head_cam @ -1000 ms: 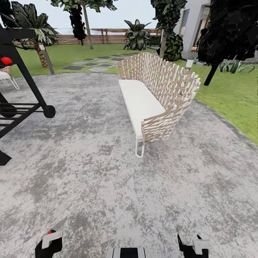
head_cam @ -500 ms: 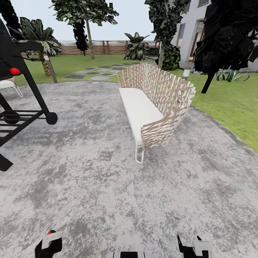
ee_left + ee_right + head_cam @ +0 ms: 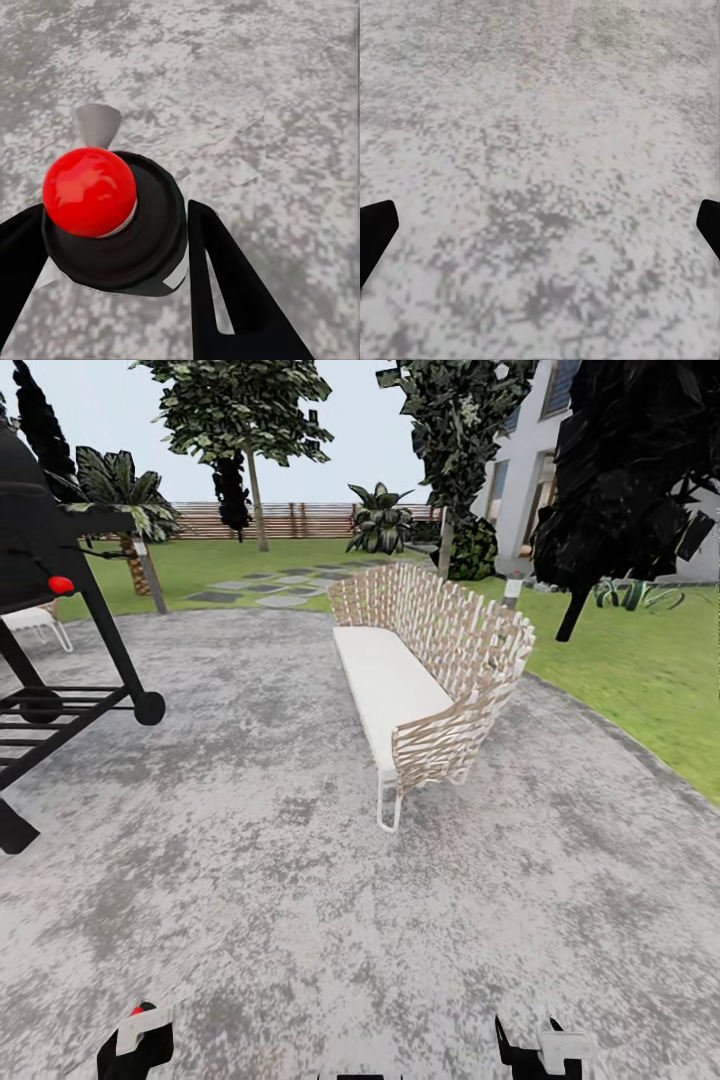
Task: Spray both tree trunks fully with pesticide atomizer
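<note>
My left gripper (image 3: pixel 116 214) is shut on the pesticide atomizer (image 3: pixel 127 247), a dark round body with a red cap (image 3: pixel 88 191), held over the grey mottled floor (image 3: pixel 300 880). In the head view the left gripper (image 3: pixel 137 1040) and the right gripper (image 3: pixel 540 1050) sit at the lower edge. The right gripper (image 3: pixel 540 225) is open, with bare paving between its fingers. Two trees with pale trunks stand far ahead: one trunk (image 3: pixel 257 500) on the lawn by the fence, the other (image 3: pixel 446 540) behind the bench.
A wicker bench (image 3: pixel 440 650) with a white seat stands mid-floor, ahead and slightly right. A black grill frame (image 3: pixel 70 610) fills the left side. Lawn (image 3: pixel 640 660) borders the curved paving on the right, with a black tree (image 3: pixel 630 470); stepping stones (image 3: pixel 265 588), a palm (image 3: pixel 125 490) and a slat fence (image 3: pixel 300 520) lie beyond the paving ahead.
The whole head view has shifted: the camera has tilted up, so more sky and tree crowns show. Both grippers keep their places, and the left one still holds the atomizer.
</note>
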Robot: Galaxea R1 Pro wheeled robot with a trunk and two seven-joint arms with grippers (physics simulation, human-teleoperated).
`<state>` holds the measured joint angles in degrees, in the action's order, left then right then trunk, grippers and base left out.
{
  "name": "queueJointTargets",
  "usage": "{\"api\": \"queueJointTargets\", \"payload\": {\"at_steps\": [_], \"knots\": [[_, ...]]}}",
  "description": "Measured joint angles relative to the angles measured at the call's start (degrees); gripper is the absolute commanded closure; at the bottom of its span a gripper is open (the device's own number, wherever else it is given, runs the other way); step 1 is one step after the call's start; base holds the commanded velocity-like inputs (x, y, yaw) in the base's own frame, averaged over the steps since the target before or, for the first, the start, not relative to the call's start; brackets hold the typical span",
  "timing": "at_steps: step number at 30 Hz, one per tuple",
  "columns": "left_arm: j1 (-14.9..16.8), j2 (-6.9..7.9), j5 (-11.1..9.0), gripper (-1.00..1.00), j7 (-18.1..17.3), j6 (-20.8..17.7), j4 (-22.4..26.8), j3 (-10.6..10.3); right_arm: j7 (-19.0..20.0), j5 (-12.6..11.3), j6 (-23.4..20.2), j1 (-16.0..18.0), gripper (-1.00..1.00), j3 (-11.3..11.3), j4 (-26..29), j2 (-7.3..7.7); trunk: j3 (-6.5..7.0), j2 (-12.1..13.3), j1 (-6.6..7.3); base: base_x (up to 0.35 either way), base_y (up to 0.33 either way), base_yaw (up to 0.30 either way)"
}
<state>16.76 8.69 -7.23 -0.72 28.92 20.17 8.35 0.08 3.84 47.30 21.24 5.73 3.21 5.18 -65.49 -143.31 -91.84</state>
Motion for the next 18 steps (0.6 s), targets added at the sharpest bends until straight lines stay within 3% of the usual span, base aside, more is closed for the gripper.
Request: {"api": "queueJointTargets", "payload": {"at_steps": [6,18], "knots": [[0.00,-0.03,0.00,1.00,0.01,0.00,0.00,-0.04,0.00,0.02,0.00,0.00,-1.00,-0.08,0.00,-0.05,1.33,0.08,0.15,0.000,0.000,0.000],[0.00,-0.15,-0.07,1.00,0.00,0.00,0.00,-0.14,0.00,0.05,-0.05,0.00,-1.00,-0.08,0.00,-0.08,3.49,4.88,2.78,0.000,0.000,0.000]]}}
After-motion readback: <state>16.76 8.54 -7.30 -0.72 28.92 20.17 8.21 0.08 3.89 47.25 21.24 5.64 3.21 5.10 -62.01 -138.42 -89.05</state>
